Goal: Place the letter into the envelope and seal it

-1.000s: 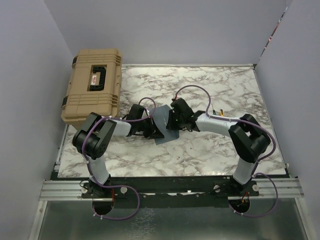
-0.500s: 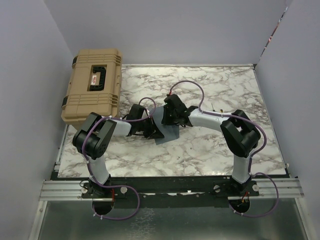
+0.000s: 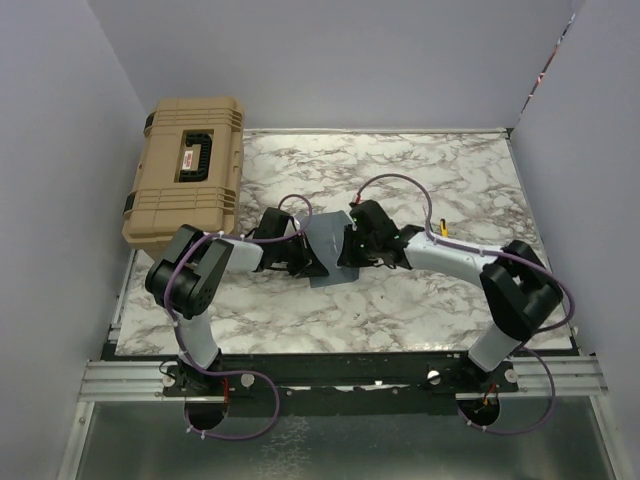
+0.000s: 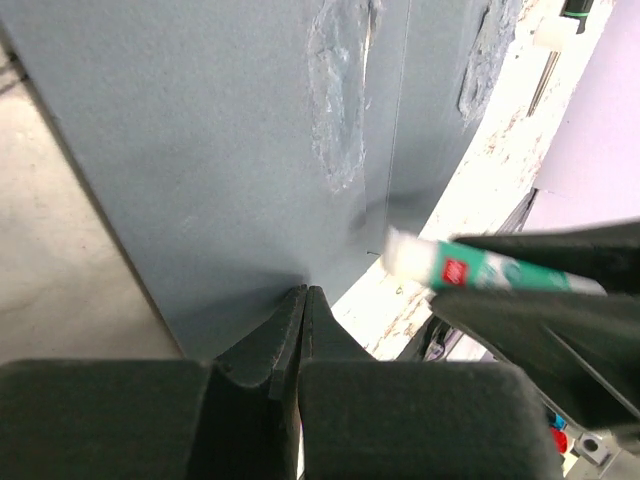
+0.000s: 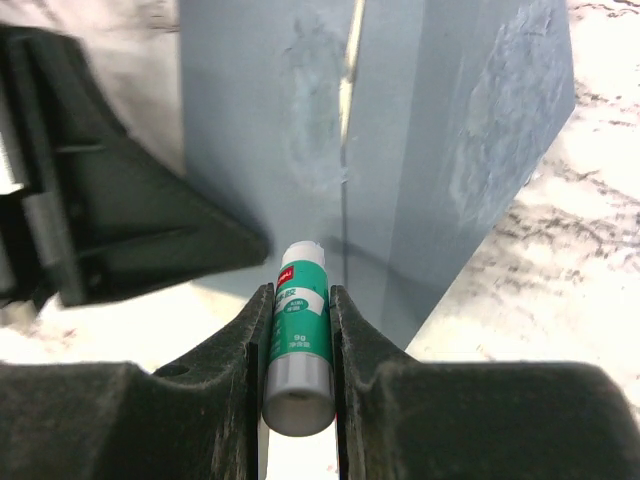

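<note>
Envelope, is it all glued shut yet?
Not quite. No letter shows, so it may already be inside. Pale smears on the envelope look like glue. Now the left gripper pinches its edge while the right gripper aims a glue stick at it. To do: sealing it shut.

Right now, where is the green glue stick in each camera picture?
Top external: too small to make out, somewhere at the right gripper beside the envelope.
Left wrist: the glue stick lies right of centre, white tip toward the envelope.
Right wrist: bottom centre, clamped in the gripper.
Shared landmark: the envelope.
</note>
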`<action>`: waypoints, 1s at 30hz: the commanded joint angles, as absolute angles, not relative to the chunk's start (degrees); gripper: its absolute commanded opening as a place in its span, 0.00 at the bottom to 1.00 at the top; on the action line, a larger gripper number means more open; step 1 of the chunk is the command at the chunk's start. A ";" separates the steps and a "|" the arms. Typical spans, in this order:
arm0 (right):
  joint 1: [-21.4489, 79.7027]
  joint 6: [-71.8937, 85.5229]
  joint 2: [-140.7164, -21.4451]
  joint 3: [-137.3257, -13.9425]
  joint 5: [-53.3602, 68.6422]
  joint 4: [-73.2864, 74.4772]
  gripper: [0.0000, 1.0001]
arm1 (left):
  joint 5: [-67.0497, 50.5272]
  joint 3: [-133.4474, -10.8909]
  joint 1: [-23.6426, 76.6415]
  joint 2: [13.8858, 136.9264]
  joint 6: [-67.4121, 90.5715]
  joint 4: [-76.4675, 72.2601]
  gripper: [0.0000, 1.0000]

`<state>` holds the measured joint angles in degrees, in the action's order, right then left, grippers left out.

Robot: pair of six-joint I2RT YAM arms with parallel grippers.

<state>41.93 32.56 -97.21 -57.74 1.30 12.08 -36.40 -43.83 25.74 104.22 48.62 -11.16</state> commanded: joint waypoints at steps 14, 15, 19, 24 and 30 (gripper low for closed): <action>29.86 43.04 -77.19 -44.96 6.93 12.87 0.01 | -29.44 -48.92 25.84 98.04 41.21 1.47 0.43; 28.22 43.71 -76.10 -43.31 7.56 12.24 0.01 | -30.06 -49.48 25.86 97.50 40.75 1.69 0.46; 22.61 46.23 -73.03 -37.77 8.97 9.96 0.01 | -32.14 -51.27 25.84 96.13 39.91 2.37 0.55; 17.70 48.03 -71.97 -32.20 9.07 6.15 0.02 | -32.75 -52.00 25.85 95.30 40.07 2.70 0.58; 11.91 49.25 -71.72 -25.22 12.03 -5.91 0.03 | -31.53 -51.87 25.84 94.76 39.38 3.56 0.58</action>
